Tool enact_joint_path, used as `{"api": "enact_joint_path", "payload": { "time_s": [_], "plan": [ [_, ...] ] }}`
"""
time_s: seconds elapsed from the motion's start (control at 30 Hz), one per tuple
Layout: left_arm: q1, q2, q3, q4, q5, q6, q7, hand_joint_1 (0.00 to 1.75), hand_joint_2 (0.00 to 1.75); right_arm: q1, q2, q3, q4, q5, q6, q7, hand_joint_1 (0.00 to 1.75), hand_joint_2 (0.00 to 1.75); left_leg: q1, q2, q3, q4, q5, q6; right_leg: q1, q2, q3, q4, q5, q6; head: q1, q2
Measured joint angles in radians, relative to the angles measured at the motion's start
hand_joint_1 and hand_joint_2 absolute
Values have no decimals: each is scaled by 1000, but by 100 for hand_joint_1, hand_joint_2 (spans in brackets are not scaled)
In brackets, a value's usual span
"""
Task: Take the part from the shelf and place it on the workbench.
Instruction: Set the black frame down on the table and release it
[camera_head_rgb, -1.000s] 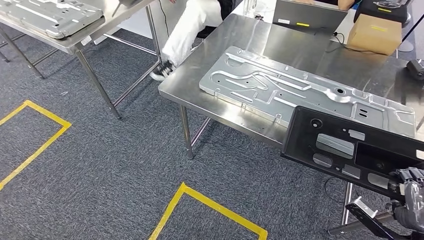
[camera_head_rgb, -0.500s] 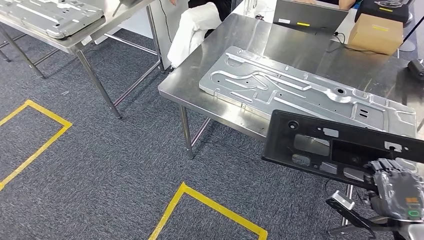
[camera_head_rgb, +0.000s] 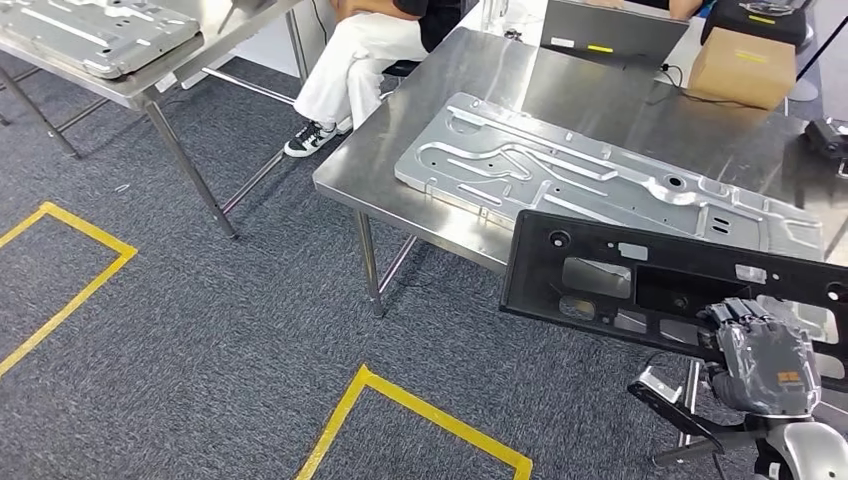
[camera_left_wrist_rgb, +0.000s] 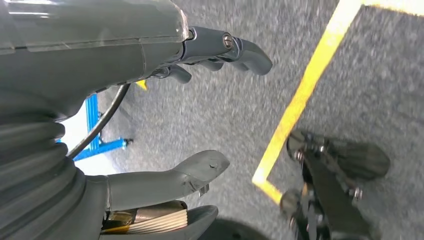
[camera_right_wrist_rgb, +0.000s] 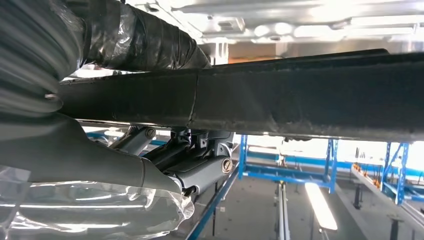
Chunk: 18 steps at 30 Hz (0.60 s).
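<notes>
part: black panel (camera_head_rgb: 640, 285), held up in the air just off the near edge of the workbench (camera_head_rgb: 520, 90), not set down yet
right hand: (camera_head_rgb: 765, 355) fingers clamped round the panel's near long edge, toward its right end
left hand: (camera_left_wrist_rgb: 165, 115) hanging over the carpet, fingers spread, holding nothing
key relation: long axis running roughly along the bench's near edge; bench lies forward of the hand, so probably needs a push ahead, then down
in the way: big silver plate (camera_head_rgb: 600, 185) already hogging the bench right behind the panel, bare steel mostly beyond it, along the far side
also around: box (camera_head_rgb: 745, 65), laptop (camera_head_rgb: 612, 30), seated person (camera_head_rgb: 365, 50) at the far side
</notes>
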Motion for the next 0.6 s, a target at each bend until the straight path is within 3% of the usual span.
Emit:
{"api": "enact_joint_path", "payload": {
  "time_s": [0.03,0.1,0.13,0.2,0.33,0.4,0.47,0.5,0.53,0.6],
  "plan": [
    [0,0,0,0,0,0,0,0,175,0,0,4,2,0,0,0,175,175,2,2,2,3,-4,-4,-4,-3,3,-11,21,5,0,0],
    [0,0,0,0,0,-1,0,0,175,-1,0,8,5,-2,0,1,175,175,8,4,6,13,-17,-17,-12,-12,55,-123,86,15,0,0],
    [0,1,0,0,0,-1,-1,0,175,-3,-1,10,5,-4,0,2,175,175,8,4,7,20,-25,-25,-12,-14,83,-179,105,15,0,0],
    [-1,2,0,0,-1,-1,-4,0,175,-7,-2,14,8,-8,-1,4,175,175,5,5,7,27,-38,-41,-7,-14,107,-227,105,2,0,0],
    [-2,1,0,0,-3,-2,-10,0,175,-10,-6,18,11,-14,-3,6,175,175,11,5,6,51,-67,-63,-4,-3,114,-227,94,-33,-1,0],
    [-2,0,0,0,-3,-2,-12,0,175,-12,-8,20,10,-15,-3,6,175,175,13,2,-46,162,-119,-68,-1,-2,122,-229,88,-46,-1,0],
    [0,0,0,0,-3,-2,-12,0,175,-13,-9,23,12,-15,-3,6,175,175,11,2,-128,299,-161,-65,6,-1,131,-229,80,-55,-1,0],
    [2,0,0,0,-3,-2,-12,0,175,-13,-9,26,13,-15,-3,6,175,175,10,2,-155,332,-157,-62,10,1,137,-229,75,-58,-1,0],
    [3,0,0,0,-3,-2,-12,0,175,-13,-9,27,14,-15,-3,6,175,175,7,1,-164,326,-132,-56,14,3,144,-229,70,-59,-1,0],
    [6,1,0,0,-3,-2,-12,0,175,-13,-9,29,14,-15,-3,6,175,175,-2,-3,-132,211,-42,-33,20,8,161,-229,57,-60,-1,0]
  ]
}}
